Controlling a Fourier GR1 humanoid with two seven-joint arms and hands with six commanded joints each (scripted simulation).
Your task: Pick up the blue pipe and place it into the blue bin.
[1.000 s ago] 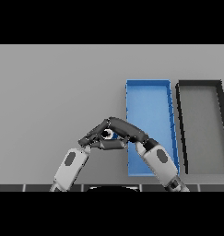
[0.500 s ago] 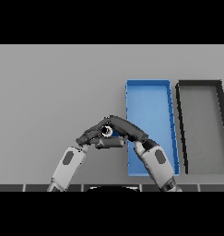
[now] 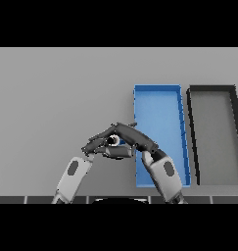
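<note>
The blue pipe (image 3: 115, 141) is seen only as a small round end with a white rim and a little blue behind it, above the grey table (image 3: 52, 98) just left of the blue bin (image 3: 159, 90). It is enclosed between the two hands. The right hand (image 3: 132, 137) lies over it, with the fingers curled down around it, and the left hand (image 3: 98, 146) is pressed against it from the left side with the fingers bent at its lower edge. Most of the pipe is hidden by the hands, so its length cannot be told.

The step in hand is judged to be the handover from the left hand to the right; the pipe is already lifted. For the next move a height is needed that is enough to clear the left wall of the bin, and then a short carry to the right.

Open floor is seen inside the bin above the right forearm. A dark bin (image 3: 211, 90) stands just beside it on the right, and it should not be reached. To the left, the table gives wide room.
</note>
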